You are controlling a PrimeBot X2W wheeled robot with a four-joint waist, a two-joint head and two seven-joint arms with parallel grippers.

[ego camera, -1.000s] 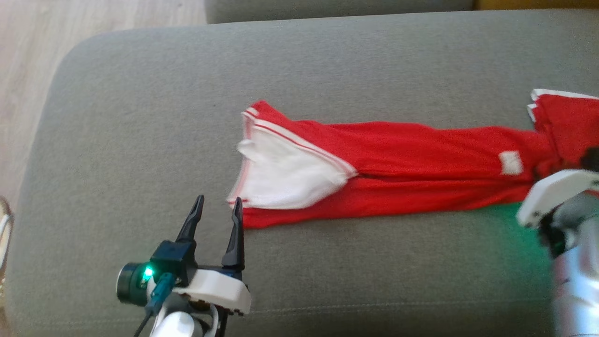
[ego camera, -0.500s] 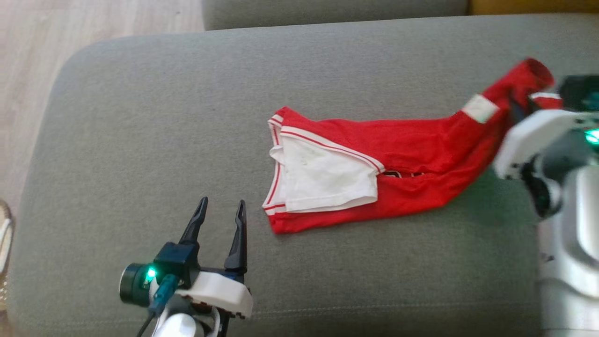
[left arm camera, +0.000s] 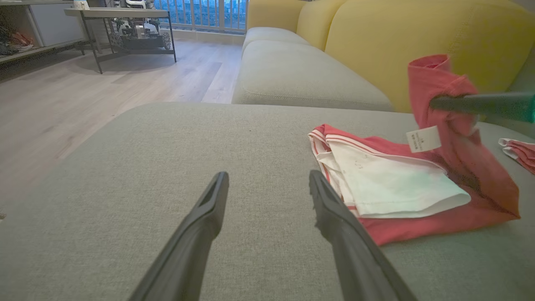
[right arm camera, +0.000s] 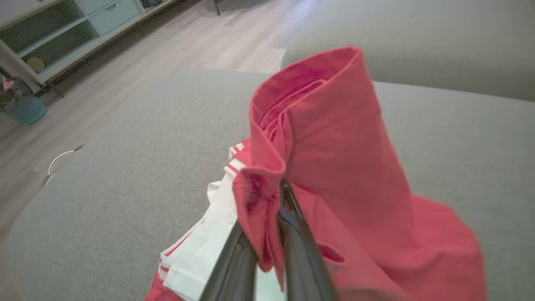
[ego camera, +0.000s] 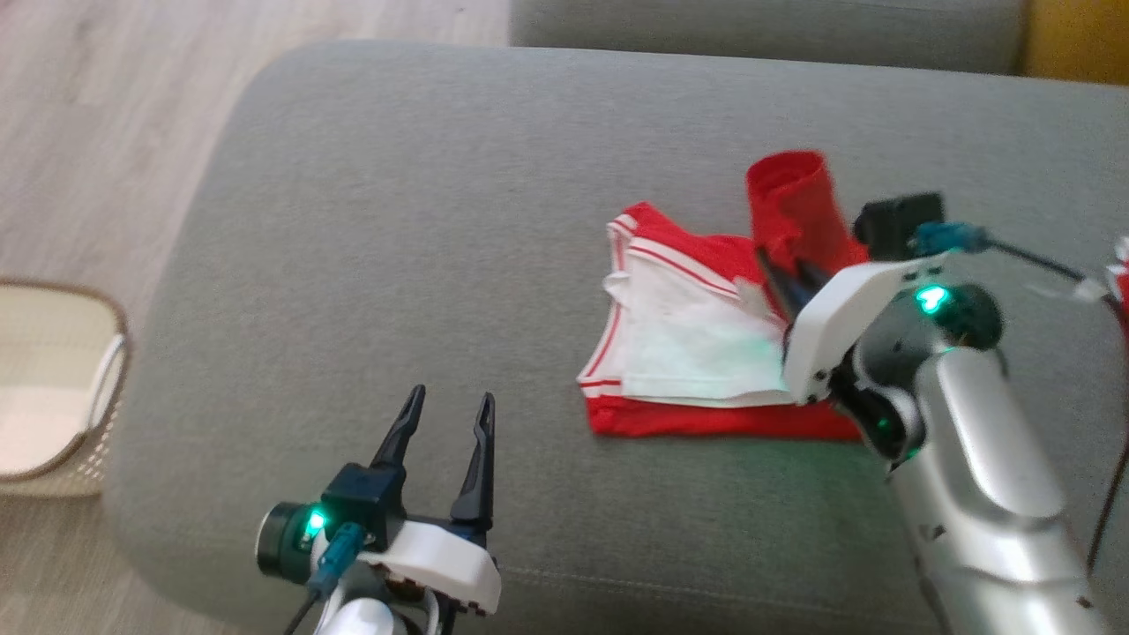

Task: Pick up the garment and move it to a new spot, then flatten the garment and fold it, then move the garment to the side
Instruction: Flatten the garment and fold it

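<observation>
Garment, red with white panel and white trim stripes, lies on grey seat, right of centre in head view. Lower part is flat on the seat, white panel up, red hem along the near edge. Its far right end is lifted off the seat and stands up as a red tube-like fold.

Right gripper holds that raised end: fingers nearly together, pinching red cloth between them. In right wrist view the cloth drapes over and around the gripper, one finger partly covered by fabric. In left wrist view the right finger comes in from the right edge, level, tip buried in the lifted fold; a white label hangs just below it.

Left gripper is over the seat near its front edge, left of the garment and apart from it, fingers spread wide, nothing between them. In left wrist view the same gripper points across bare seat, garment just right of its right finger.

A second red-and-white cloth sits at the far right of the seat. Basket on the wood floor left of the seat. Yellow backrest behind.
</observation>
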